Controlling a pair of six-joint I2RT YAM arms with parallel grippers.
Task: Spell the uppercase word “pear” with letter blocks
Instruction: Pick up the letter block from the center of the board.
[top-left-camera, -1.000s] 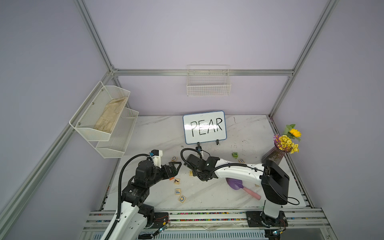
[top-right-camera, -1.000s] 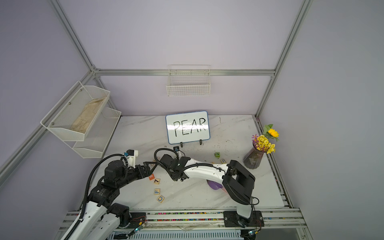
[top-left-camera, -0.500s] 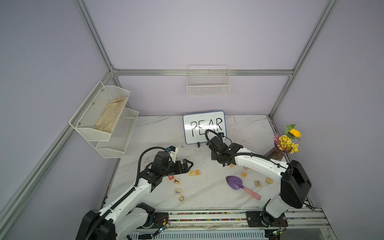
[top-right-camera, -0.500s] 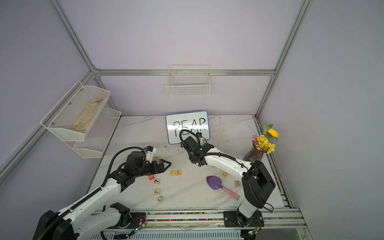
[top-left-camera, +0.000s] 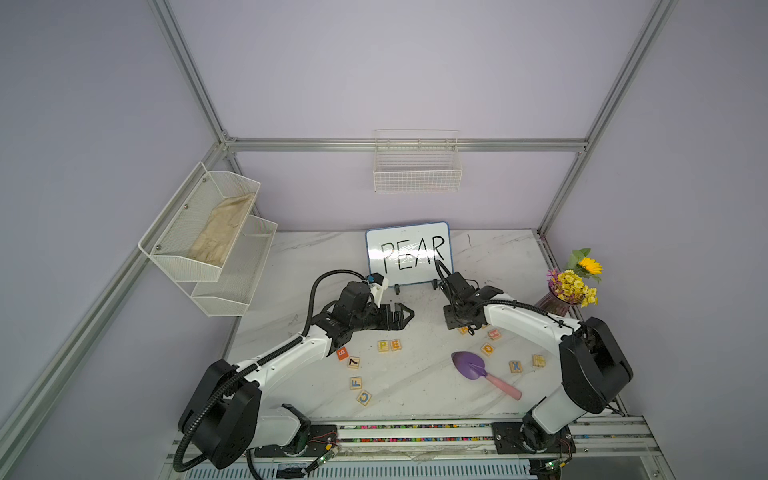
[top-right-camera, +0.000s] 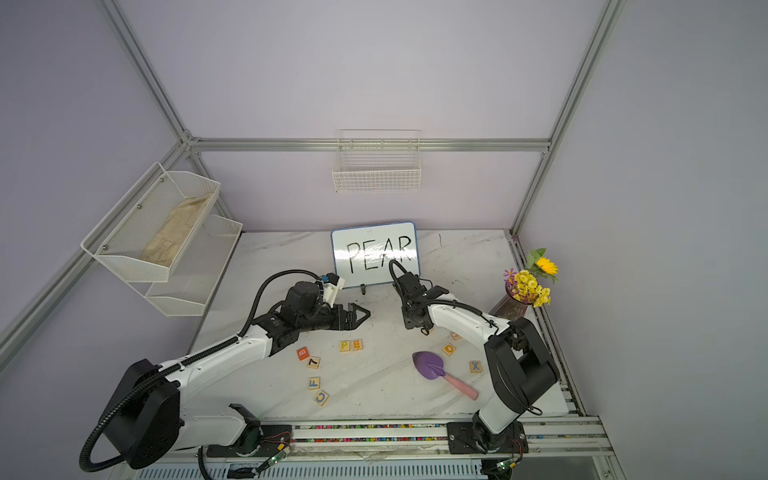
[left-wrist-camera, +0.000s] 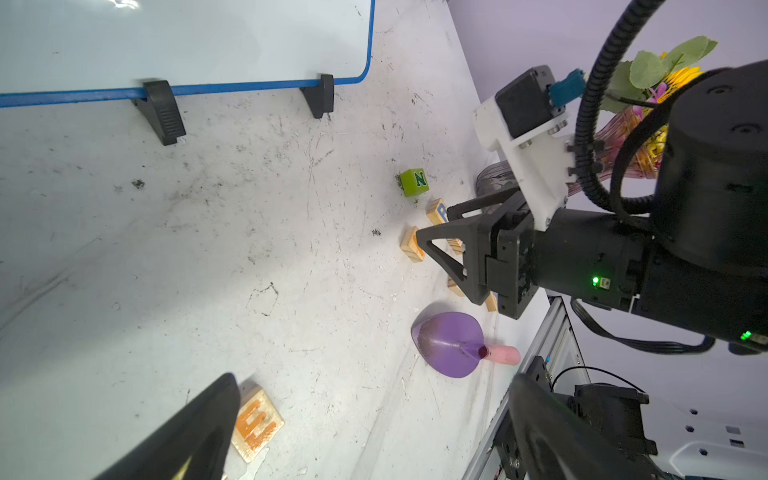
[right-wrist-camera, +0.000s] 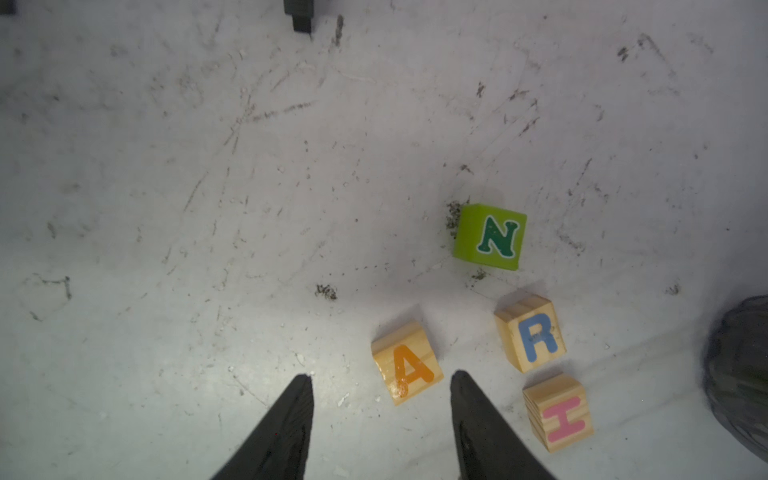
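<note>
The yellow P block (top-left-camera: 382, 345) and E block (top-left-camera: 395, 344) lie side by side mid-table in both top views. My left gripper (top-left-camera: 405, 316) hovers open behind them; in the left wrist view the E block (left-wrist-camera: 255, 424) lies by one finger (left-wrist-camera: 199, 428). My right gripper (right-wrist-camera: 381, 374) points down at the table, open and holding nothing. The orange A block (right-wrist-camera: 407, 361) lies between its fingertips, closer to one. The blue R block (right-wrist-camera: 532, 332) sits just past it. In a top view the right gripper (top-left-camera: 457, 322) covers most of the A block.
The PEAR whiteboard (top-left-camera: 409, 253) stands behind both grippers. A green N cube (right-wrist-camera: 490, 237) and a pink H block (right-wrist-camera: 559, 411) crowd the A and R. A purple trowel (top-left-camera: 471, 365), an orange B cube (top-left-camera: 342, 353), several other letter blocks and a flower vase (top-left-camera: 569, 291) surround them.
My right arm has swung from beside the P and E blocks over to the right, above the A block. My left arm has stretched out toward the table's middle.
</note>
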